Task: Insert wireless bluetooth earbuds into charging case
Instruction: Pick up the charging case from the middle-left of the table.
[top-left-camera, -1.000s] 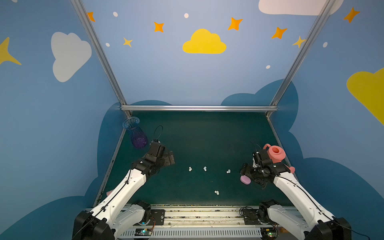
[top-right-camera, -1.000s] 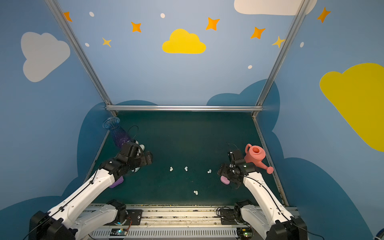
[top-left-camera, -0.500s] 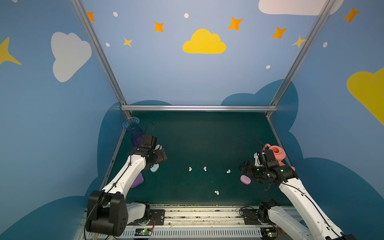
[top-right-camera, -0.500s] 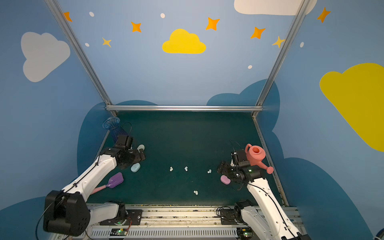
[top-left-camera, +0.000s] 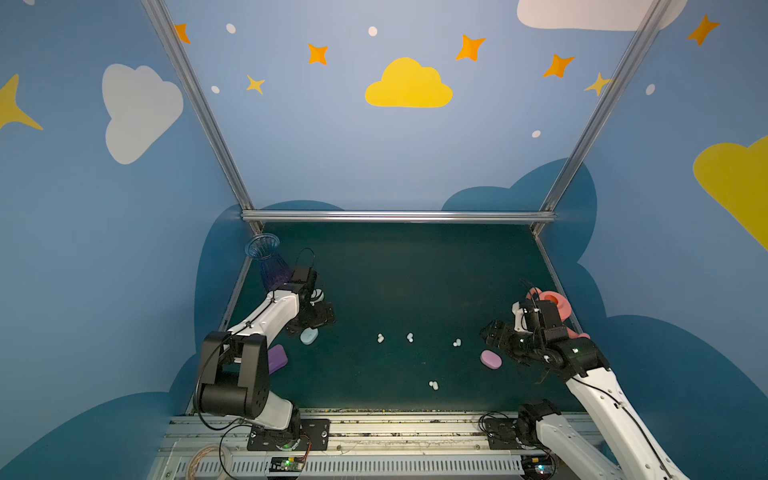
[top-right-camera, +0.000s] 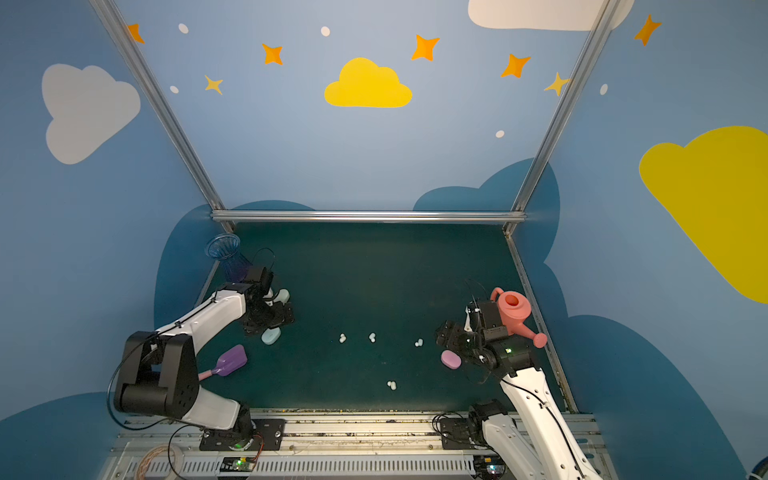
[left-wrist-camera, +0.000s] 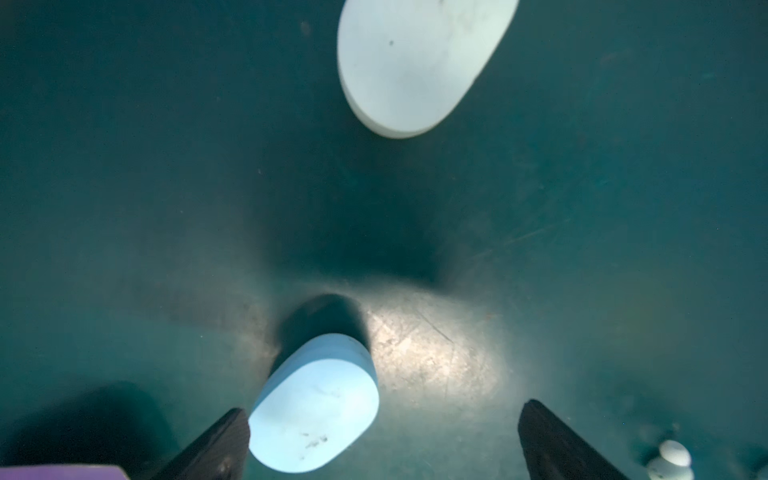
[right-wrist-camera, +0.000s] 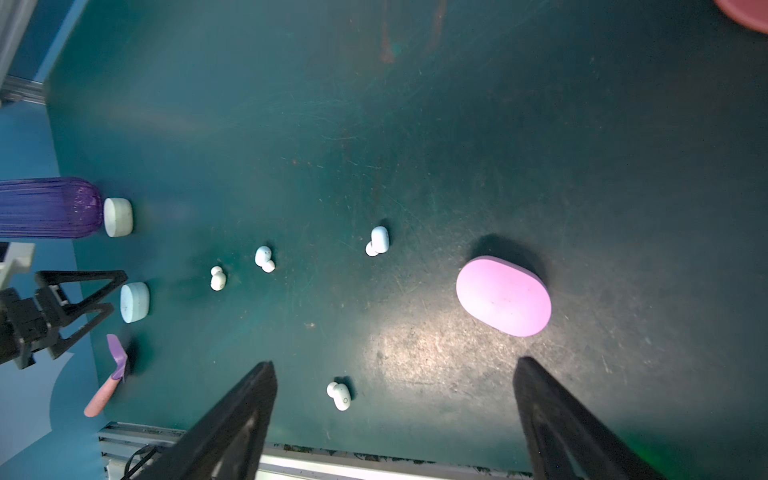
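Past the front rail (top-left-camera: 395, 428), a scuffed dark green mat (top-left-camera: 395, 270) carries four loose earbuds (top-left-camera: 433, 385): one near, three in a row mid-table. The right gripper (right-wrist-camera: 395, 361) gapes empty by the pink case (top-left-camera: 491, 359). The left gripper (left-wrist-camera: 386, 409) gapes empty, with the blue case (top-left-camera: 309, 336) beside one finger. The scoop (top-right-camera: 230, 360), pale case (top-right-camera: 283, 296) and vase (top-left-camera: 270, 266) crowd the left edge, and the watering can (top-right-camera: 515, 313) the right. Blue cloud-painted walls (top-left-camera: 407, 145) stand behind.

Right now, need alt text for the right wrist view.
A closed pink oval case lies on the dark green table, just beyond the open right tool. Four white earbuds lie scattered loose; a blue case, whitish case and purple vase sit farther off.
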